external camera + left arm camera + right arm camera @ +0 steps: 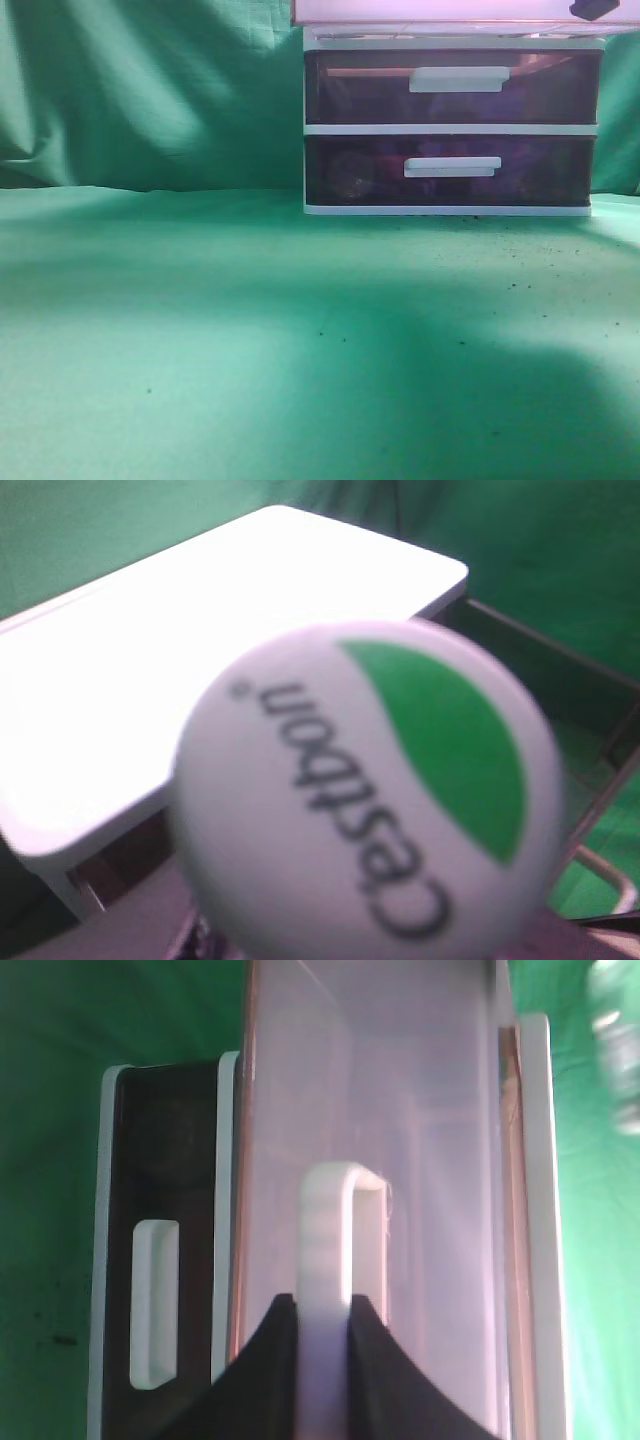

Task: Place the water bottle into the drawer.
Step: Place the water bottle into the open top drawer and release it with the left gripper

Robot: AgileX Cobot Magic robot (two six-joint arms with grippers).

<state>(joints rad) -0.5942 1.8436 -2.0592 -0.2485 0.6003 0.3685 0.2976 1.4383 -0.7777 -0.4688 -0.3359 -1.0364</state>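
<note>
The water bottle (pixel 365 800) hangs above the open drawer (pixel 400 1110), seemingly held by the unseen left tool. The right tool (pixel 323 1335) pinches the handle (pixel 335 1250); lower the bottle straight in.

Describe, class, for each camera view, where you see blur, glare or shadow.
Exterior view: a broad dark shadow crosses the green tablecloth. Left wrist view: the round white bottle cap with green logo is soft and out of focus; the white cabinet top is blown out. Right wrist view: the clear plastic water bottle is a blurred sliver.
</note>
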